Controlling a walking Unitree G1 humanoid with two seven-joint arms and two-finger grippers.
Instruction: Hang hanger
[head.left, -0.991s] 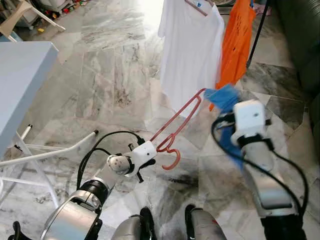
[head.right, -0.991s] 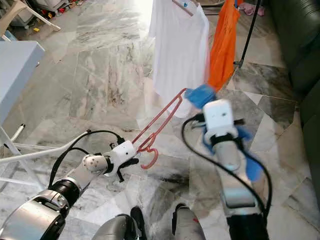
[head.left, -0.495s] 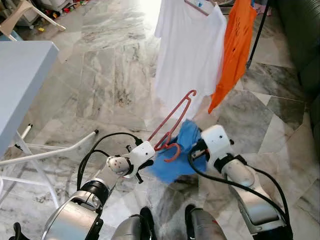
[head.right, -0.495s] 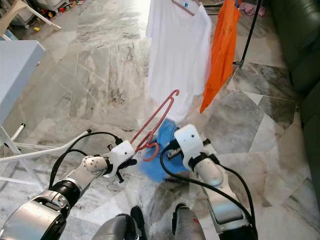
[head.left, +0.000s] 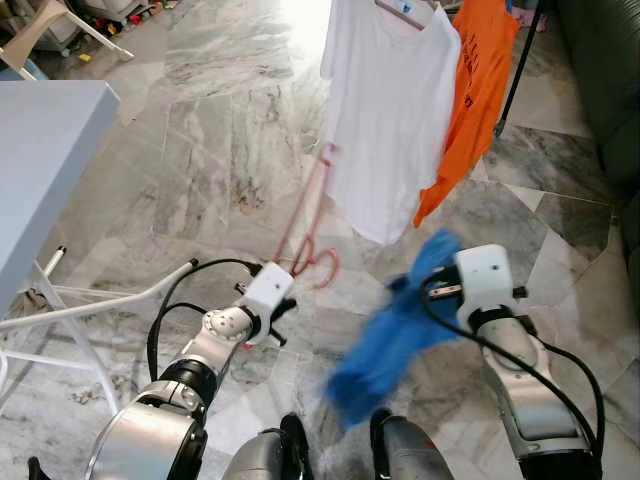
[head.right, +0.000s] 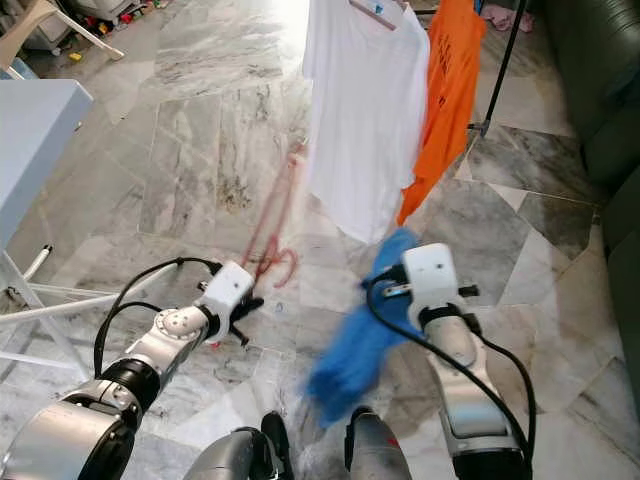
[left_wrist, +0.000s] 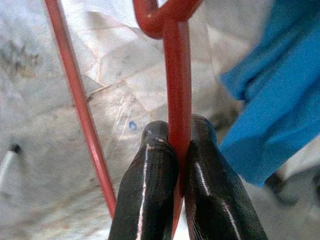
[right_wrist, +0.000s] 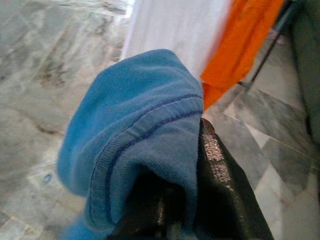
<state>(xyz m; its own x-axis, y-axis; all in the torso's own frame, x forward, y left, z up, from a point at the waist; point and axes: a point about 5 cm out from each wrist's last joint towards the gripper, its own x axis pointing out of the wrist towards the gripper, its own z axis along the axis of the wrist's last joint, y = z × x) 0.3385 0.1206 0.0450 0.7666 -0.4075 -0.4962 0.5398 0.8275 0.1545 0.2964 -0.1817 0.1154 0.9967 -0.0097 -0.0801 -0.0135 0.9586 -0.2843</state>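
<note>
- Left gripper (left_wrist: 181, 165) clamped on the red hanger (left_wrist: 176, 80), fingers (left_wrist: 150, 190) pressed together around its stem just below the hook.
- Hanger now swung up and left, motion-blurred, standing over the floor (head.left: 200, 130) in front of the white shirt (head.left: 385, 110); half a second ago lying lower and more to the right, against the blue cloth.
- Right gripper (right_wrist: 172, 200) closed on the blue cloth (head.left: 390, 335), knit hem folded over its fingers.
- Cloth now pulled away to the right, trailing down toward the feet, well apart from the hanger; half a second ago bunched right at the hook.
- Likely meaning: the two parted again without the garment threaded on, so dressing the hanger not yet done and hanging some way off.
- White shirt and orange shirt (head.left: 478, 90) already hung at the far side; rack pole (head.left: 515, 65) to their right, the probable goal.
- Tabletop (head.left: 40, 170) at the left, its white legs near the left arm.
- Risk: thin stem twisting in the pinch during fast swings.
</note>
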